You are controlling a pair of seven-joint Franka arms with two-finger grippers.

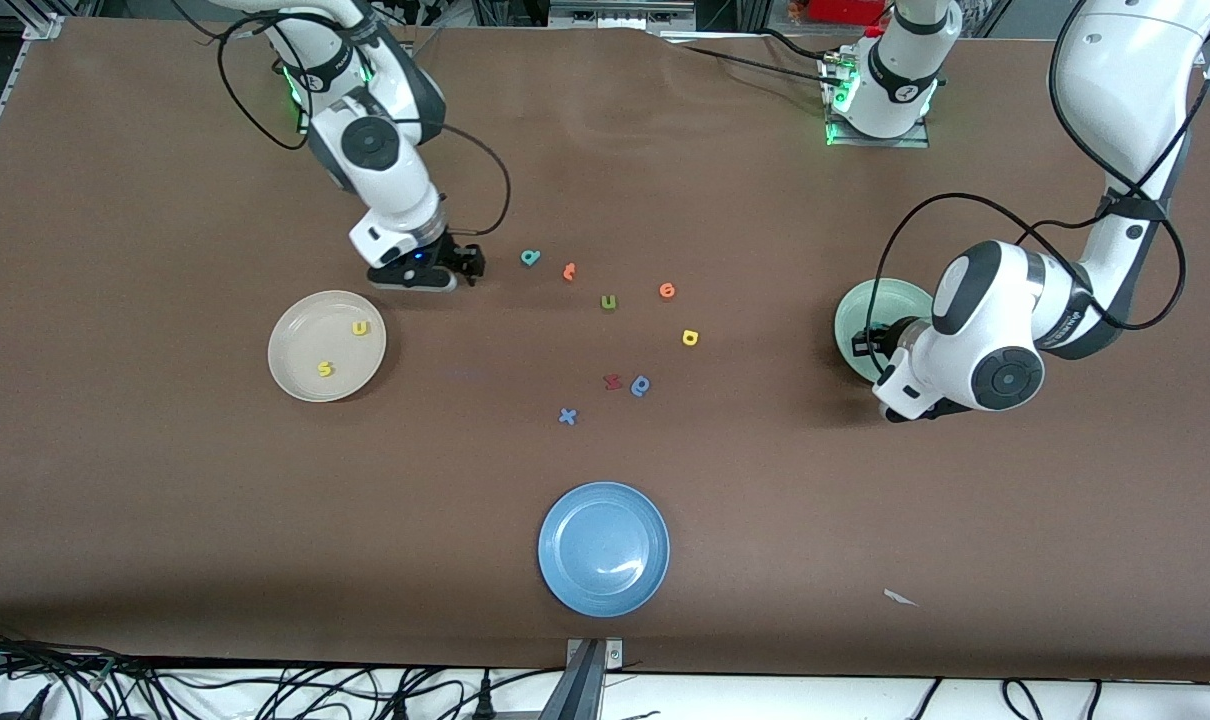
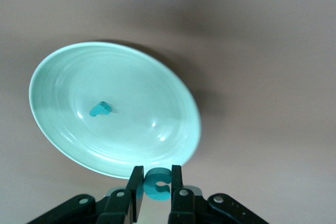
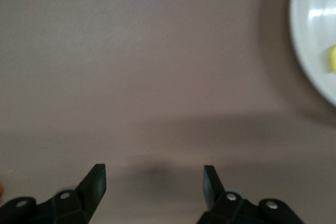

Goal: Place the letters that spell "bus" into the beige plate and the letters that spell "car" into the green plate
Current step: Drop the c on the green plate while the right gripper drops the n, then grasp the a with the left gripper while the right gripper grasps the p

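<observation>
A: Left pincer: closed on teal "c", poised at the rim of the green plate, toward the left arm's end of the table. Blue-teal "r" already inside. Step in hand, by judgement: delivery of the "c".

B: Right pincer: jaws wide apart, empty, over bare table between the beige plate and the teal "b". Yellow "u" and yellow "s" lying in the beige plate.

A: Next moves, probably: carry the "c" over the plate's middle, then release; afterwards fetch the yellow "a" from mid-table.

B: For the right arm: reach for the "b", descend, close.

A: Surface: plain brown covering, matte. Distractors: olive "u", orange "e", blue plate nearest the front camera.

B: Room: cables along the table's near edge; arm bases along the farthest edge.
</observation>
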